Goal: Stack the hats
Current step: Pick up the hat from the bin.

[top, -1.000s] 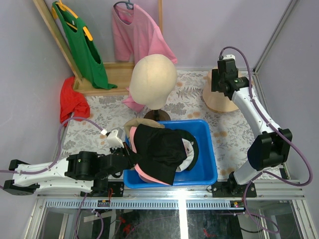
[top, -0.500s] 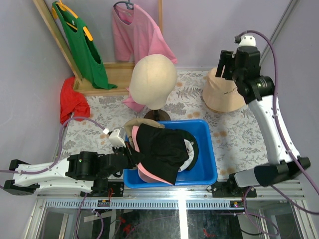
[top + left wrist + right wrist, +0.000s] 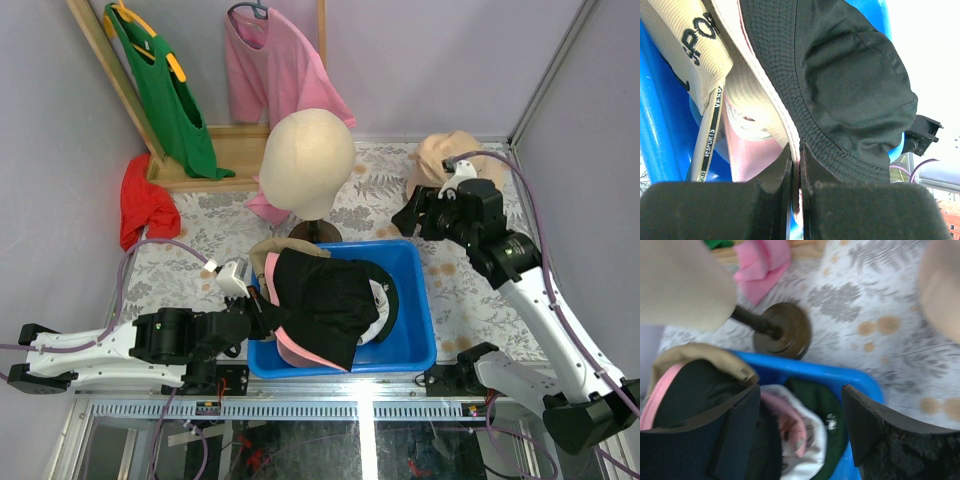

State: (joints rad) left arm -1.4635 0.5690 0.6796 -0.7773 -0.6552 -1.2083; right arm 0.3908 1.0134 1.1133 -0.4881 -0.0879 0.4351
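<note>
A bucket hat, black outside and pink underneath, lies over the other hats in the blue bin. My left gripper is shut on its brim at the bin's left wall; the left wrist view shows the brim pinched between the jaws of the left gripper. A tan cap with dark lettering sits behind it. My right gripper hangs open over the bin's far right corner. Below the right gripper lie a pink and white cap and a dark green cap. A beige bucket hat rests at the back right.
The beige mannequin head on its dark round base stands just behind the bin. A pink shirt and a green one hang on the wooden rack at the back, and a red cloth lies at the left.
My right arm has swung from above the beige hat at the back right down toward the bin's far right corner, jaws open. The left gripper has kept its hold on the brim.
</note>
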